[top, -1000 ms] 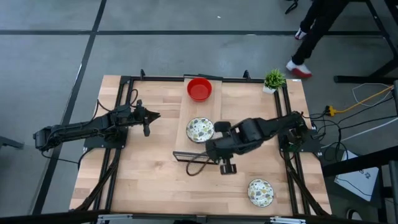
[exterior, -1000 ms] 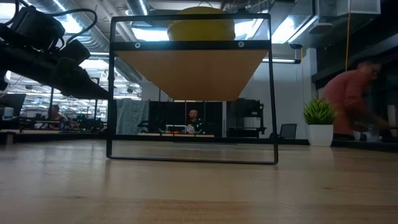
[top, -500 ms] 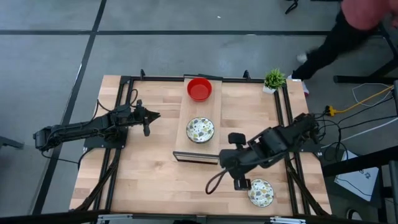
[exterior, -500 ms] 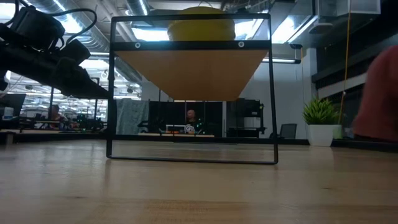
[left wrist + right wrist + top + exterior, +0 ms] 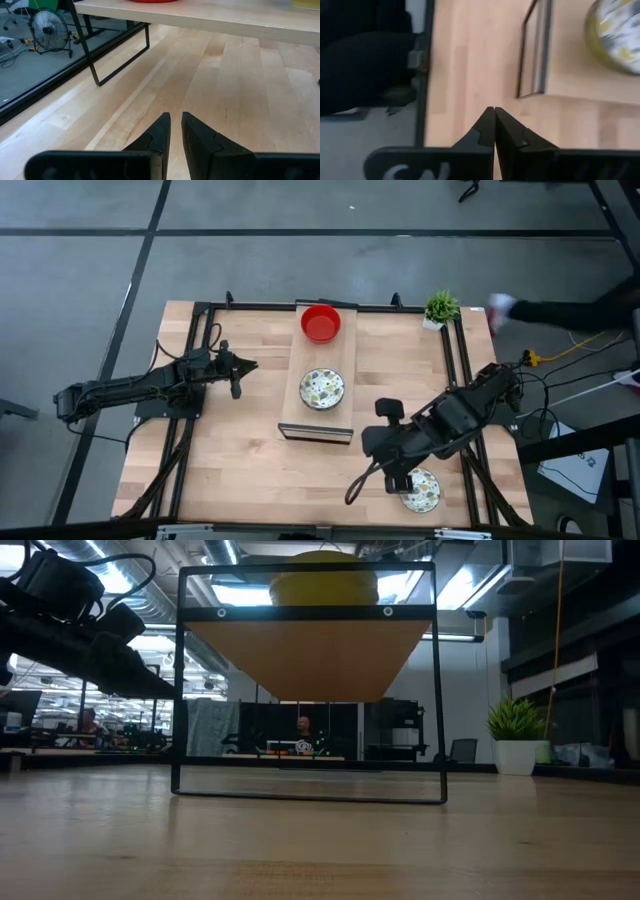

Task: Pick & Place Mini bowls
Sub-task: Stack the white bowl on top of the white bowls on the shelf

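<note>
A red mini bowl and a patterned white mini bowl sit on a raised wooden shelf in the table's middle. The right wrist view also shows this patterned bowl. A second patterned mini bowl rests on the table near the front right. My right gripper hangs above the table beside that bowl's left rim, shut and holding nothing. My left gripper waits over the left of the table, its fingers a narrow gap apart with nothing between them.
The shelf stands on a black wire frame, and a bowl's yellow underside shows above it. A small potted plant stands at the far right corner. Black rails edge the table. A person's leg shows beyond the far right.
My right gripper has swung from the shelf's near edge toward the table's near right, over the patterned bowl lying there, rolling a little as it went. A person has walked past beyond the table's far right corner.
</note>
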Controlling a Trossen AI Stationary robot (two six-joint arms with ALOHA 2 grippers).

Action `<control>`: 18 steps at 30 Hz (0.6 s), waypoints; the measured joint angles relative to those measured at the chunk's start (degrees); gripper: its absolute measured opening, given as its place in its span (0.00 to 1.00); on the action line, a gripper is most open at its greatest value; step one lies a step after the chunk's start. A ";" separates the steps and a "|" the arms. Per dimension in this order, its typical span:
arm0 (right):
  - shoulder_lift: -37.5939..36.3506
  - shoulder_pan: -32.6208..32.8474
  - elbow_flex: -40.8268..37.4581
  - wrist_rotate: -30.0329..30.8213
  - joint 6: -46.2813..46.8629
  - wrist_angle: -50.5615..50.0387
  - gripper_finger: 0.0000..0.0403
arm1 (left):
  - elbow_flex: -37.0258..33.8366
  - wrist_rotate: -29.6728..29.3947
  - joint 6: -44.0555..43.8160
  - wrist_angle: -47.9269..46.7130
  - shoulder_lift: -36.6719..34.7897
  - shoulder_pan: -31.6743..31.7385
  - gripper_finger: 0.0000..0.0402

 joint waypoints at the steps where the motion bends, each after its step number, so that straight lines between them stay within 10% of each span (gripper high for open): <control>1: -0.36 0.23 -0.51 1.48 -0.56 0.12 0.01 | 0.00 0.00 0.00 -0.02 0.00 -0.02 0.11; 18: -15.35 1.70 -33.61 9.03 15.48 -0.01 0.01 | 0.00 0.02 0.00 0.27 -0.02 -0.02 0.11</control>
